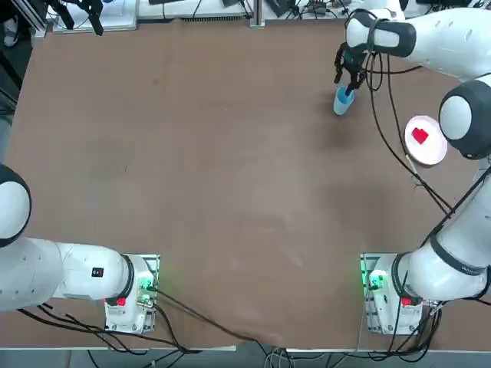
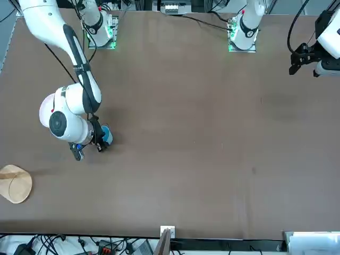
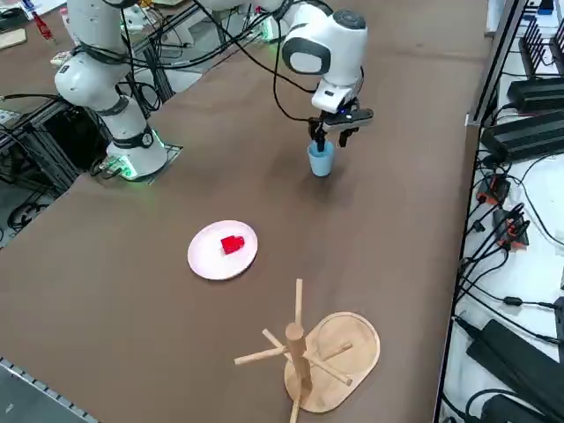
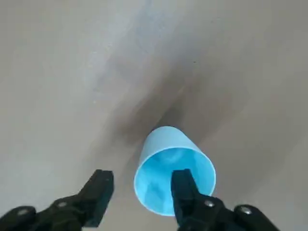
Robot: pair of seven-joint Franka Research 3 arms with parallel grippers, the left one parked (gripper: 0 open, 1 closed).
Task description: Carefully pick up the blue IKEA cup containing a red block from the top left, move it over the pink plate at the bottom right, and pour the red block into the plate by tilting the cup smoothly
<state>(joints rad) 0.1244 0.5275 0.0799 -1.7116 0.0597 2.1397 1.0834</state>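
Shows, toward the upper right of the top view, the blue cup [image 1: 344, 102] standing upright on the table [image 1: 207, 176]. Has the right arm's tool [image 1: 344, 85] right at the cup, spread, with one finger over the open mouth and the other outside the rim. Farther right, below the cup's level, shows the red block [image 1: 420, 136] lying on the pink plate [image 1: 432, 152].

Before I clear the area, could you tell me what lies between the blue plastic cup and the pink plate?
Only bare brown tabletop, as the right side view shows.
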